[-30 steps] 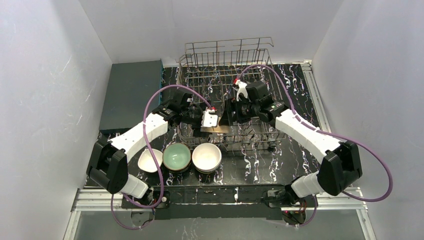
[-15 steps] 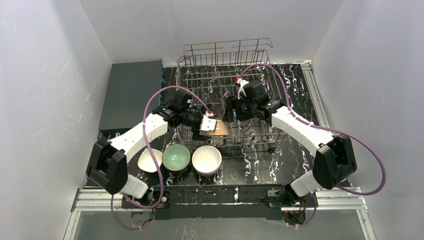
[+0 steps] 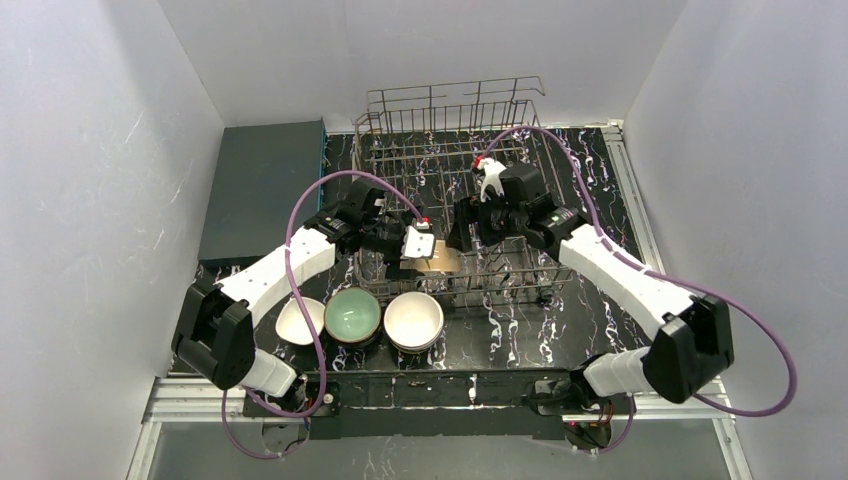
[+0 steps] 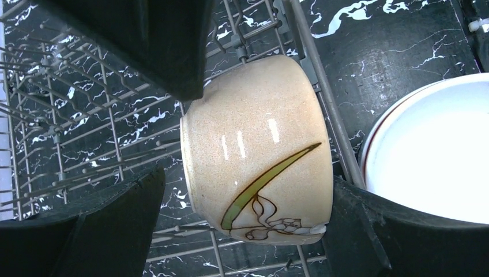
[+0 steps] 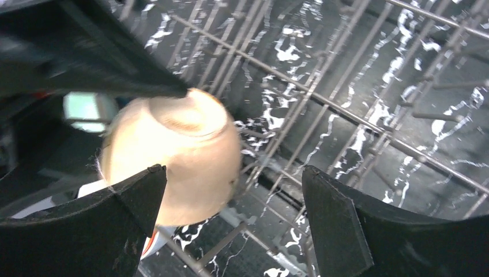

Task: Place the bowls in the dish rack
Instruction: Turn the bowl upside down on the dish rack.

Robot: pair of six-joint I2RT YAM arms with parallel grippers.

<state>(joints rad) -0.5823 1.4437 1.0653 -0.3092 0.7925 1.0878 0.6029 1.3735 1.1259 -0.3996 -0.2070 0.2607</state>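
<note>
A peach-tan bowl with a painted flower lies on its side against the near rim of the silver wire dish rack. It also shows in the top view and the right wrist view. My left gripper is open and straddles the bowl, with a gap on the left side. My right gripper is open just above the bowl, one finger against its top. A tilted white bowl, a mint green stack and a white stack stand in front of the rack.
A flat dark grey slab lies at the back left. White walls close in on both sides. The rack's upright tines fill the space behind the bowl. The white stack sits just outside the rack's rim.
Both grippers have stayed at the rack's near left edge around the peach-tan bowl. The right arm's elbow swung out to the right. The bowl has barely shifted.
</note>
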